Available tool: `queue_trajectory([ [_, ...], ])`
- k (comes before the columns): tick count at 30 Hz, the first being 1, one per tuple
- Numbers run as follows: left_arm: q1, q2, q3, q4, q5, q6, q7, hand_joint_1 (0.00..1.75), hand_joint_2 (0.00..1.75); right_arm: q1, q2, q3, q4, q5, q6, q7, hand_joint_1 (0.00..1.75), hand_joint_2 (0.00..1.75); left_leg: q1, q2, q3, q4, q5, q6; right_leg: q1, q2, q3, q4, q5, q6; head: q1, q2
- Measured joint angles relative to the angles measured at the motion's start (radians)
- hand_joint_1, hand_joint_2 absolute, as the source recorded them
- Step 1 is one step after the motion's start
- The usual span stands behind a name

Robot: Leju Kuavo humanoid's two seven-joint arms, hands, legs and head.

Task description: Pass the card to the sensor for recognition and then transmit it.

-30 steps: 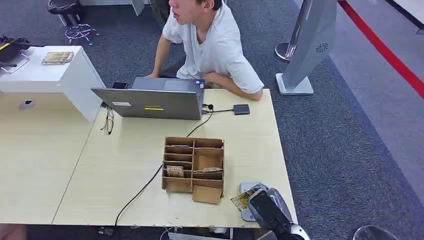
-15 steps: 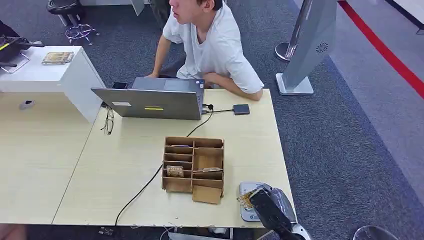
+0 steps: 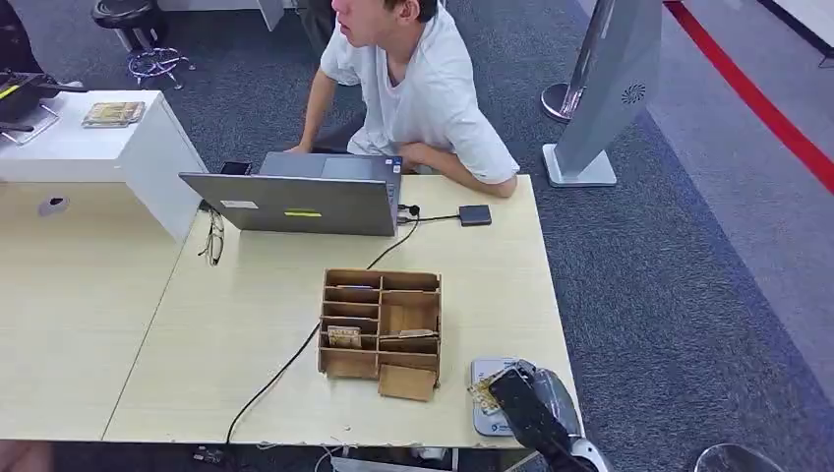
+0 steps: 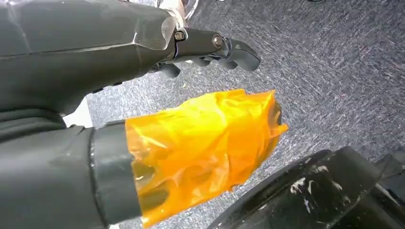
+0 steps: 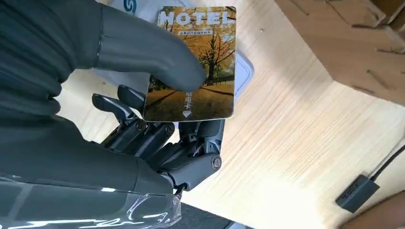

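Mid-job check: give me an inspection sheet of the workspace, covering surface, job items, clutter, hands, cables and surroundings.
Surface: light wood table, with the sensor near the near right corner.
Job's things: hotel card held over the grey-white sensor at the table's near right edge.
Clutter: wooden organizer, laptop, glasses.
Hands: right hand pinches the card under its thumb; left hand hangs over the carpet, its thumb wrapped in orange film, holding nothing.
Cables: black cable runs from the laptop past the organizer to the near edge; a small dark hub lies by the laptop.
Surroundings: a seated person; white cabinet; grey carpet.
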Motion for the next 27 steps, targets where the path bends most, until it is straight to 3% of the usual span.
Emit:
queue_trajectory([
  [27,-0.002,0.012,-0.042,-0.004,0.016,0.002,0.006,0.0,0.0,-0.072,0.083,-0.098,0.188,0.031,-0.014,-0.054,1.75,1.75,0.0,0.0,0.001,0.0,0.0,0.0,0.0,0.0,0.0,0.0,0.0,0.0,0.0,0.0],
])
